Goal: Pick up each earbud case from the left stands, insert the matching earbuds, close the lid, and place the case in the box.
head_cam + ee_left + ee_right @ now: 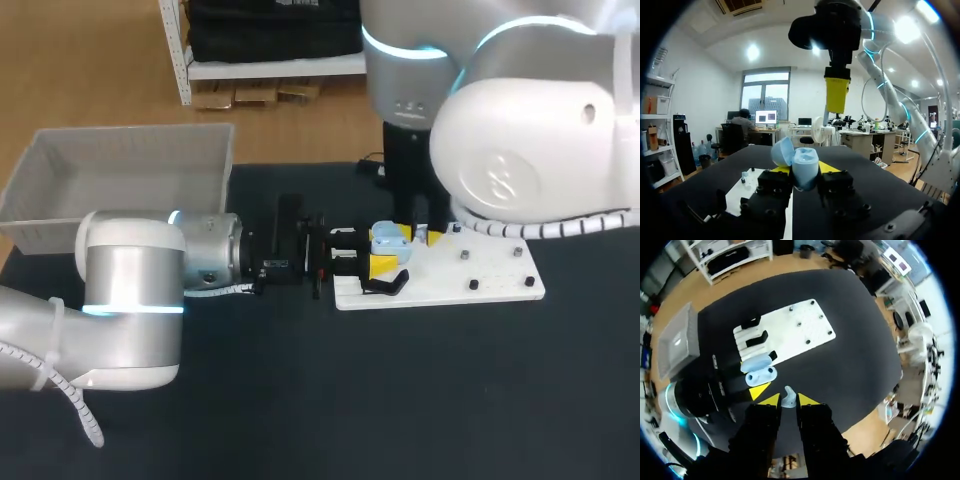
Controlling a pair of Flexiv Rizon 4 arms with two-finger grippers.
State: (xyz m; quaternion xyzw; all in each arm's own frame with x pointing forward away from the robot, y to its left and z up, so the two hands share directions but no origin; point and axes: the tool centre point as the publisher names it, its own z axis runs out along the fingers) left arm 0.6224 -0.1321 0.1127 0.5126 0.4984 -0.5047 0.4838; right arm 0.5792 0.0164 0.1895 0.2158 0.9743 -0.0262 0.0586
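Note:
A light blue earbud case (805, 167) with its lid (782, 150) tipped open sits between the yellow tips of my left gripper (804, 175), which is shut on it. In the head view this case (386, 240) is held over the left end of the white board (470, 280). My right gripper (788, 401) hangs above and just to the right of the case, shut on a small light blue earbud (788, 394). Seen from the left wrist, the right gripper (836, 102) points down a short way above the open case. From above, the case (760, 376) lies just left of the right fingers.
Two black stands (754, 332) rise from the board's left end, and small pegs dot its right part. A grey box (120, 170) stands at the table's back left. The black mat's front is bare.

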